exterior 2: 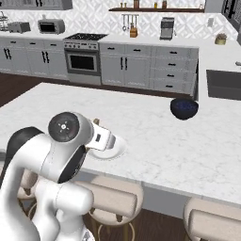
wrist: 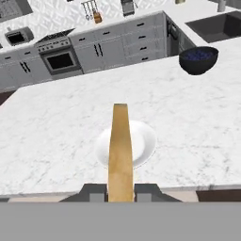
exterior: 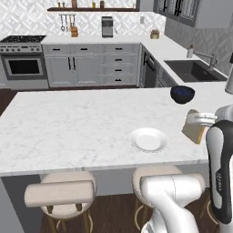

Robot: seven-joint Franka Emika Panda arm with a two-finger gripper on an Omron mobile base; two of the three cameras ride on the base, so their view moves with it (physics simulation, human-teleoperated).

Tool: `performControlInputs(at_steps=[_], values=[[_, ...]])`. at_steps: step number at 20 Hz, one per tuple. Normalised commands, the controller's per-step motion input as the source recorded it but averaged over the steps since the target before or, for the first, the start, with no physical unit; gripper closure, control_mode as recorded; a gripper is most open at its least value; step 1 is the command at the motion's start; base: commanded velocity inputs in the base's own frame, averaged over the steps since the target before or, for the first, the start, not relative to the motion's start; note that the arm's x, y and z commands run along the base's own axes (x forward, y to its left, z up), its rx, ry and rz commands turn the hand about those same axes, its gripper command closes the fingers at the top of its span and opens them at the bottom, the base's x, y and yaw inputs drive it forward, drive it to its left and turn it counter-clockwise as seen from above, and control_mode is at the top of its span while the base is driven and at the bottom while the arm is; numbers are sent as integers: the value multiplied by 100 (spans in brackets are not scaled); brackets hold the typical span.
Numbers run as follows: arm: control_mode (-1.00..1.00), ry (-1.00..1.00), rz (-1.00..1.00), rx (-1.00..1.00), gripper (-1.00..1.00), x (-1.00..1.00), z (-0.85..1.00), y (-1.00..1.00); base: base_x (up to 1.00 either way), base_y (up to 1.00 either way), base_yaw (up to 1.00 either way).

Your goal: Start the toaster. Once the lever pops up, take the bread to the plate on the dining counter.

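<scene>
Left base view: the gripper point(exterior: 199, 124) holds the bread point(exterior: 193, 130) above the dining counter point(exterior: 68, 127), right of the plate point(exterior: 148, 139), with the bowl point(exterior: 182, 93) beyond. Right base view: the arm hides most of the plate point(exterior 2: 114, 149). Hand view: the fingers point(wrist: 96, 193) pinch the bread point(wrist: 120, 150) edge-on, upright, in front of the plate point(wrist: 141, 141).

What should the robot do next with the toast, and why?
Probably carry the bread over the plate and lower it. The jaws grip the slice edge-on above the dining counter, and in the left base view it hangs beside the plate, to its right, not over its middle. The plate has nothing on it.
</scene>
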Motion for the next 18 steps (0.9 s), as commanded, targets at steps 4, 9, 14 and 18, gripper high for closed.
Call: performControlInputs(at_steps=[4,9,14,18], values=[[-100,9,6,16,100,58,-21,-16,0,0,0],[-100,18,10,9,100,85,-39,-1,0,0,0],[-100,16,13,2,100,94,-59,26,0,0,0],[-100,2,12,4,100,68,-41,13,0,0,0]])
